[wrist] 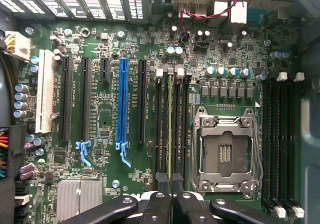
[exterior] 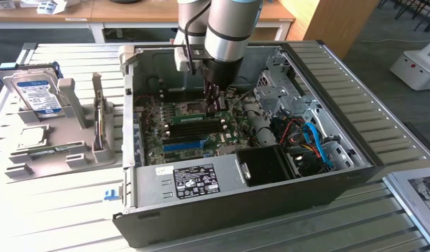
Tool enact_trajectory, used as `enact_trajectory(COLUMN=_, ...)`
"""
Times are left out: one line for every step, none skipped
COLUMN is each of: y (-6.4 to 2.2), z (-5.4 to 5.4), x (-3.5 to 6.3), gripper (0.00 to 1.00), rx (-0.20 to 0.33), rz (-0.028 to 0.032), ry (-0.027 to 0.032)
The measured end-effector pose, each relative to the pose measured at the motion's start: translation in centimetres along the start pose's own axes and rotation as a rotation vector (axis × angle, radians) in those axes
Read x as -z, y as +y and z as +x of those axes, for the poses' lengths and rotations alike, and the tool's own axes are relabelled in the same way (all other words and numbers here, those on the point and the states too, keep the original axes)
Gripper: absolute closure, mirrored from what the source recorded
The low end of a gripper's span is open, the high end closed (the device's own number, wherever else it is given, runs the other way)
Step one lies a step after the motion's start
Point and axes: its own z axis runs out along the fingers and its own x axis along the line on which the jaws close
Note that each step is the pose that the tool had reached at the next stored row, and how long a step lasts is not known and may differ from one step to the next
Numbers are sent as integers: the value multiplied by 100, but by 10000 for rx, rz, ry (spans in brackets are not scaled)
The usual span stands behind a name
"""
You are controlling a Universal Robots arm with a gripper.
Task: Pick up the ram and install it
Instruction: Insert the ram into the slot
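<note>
The ram is clamped edge-on in the gripper, directly beneath it and lined up along the black memory slots, so seating is judged to be in hand, for which square alignment and even downward pressure are required.

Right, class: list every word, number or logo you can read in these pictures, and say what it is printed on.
None can be read for certain.
Label on the hard drive: print blurred.
The black label on the power supply: white print too small.
The white sticker beside it: marks illegible.
White lettering on the motherboard beside the slots: too small.
</note>
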Motion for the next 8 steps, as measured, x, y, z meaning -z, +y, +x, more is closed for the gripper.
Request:
enact_trajectory(y=0, z=0, x=0, gripper=88, rx=0, rz=0, ry=0)
enact_trajectory(y=0, z=0, x=0, gripper=88, rx=0, rz=0, ry=0)
enact_trajectory(y=0, z=0, x=0, gripper=88, rx=0, rz=0, ry=1)
enact_trajectory(y=0, z=0, x=0, gripper=88, rx=0, rz=1, ry=0)
enact_trajectory(y=1, z=3, x=-1, gripper=88, rx=-1, rz=1, ry=-2)
enact_trajectory(y=1, z=9, x=-1, gripper=88, rx=-2, rz=1, ry=-2)
enact_trajectory(y=0, z=17, x=0, gripper=88, rx=0, rz=0, ry=-2)
enact_trajectory(y=0, z=26, x=1, gripper=88, rx=0, rz=0, ry=-1)
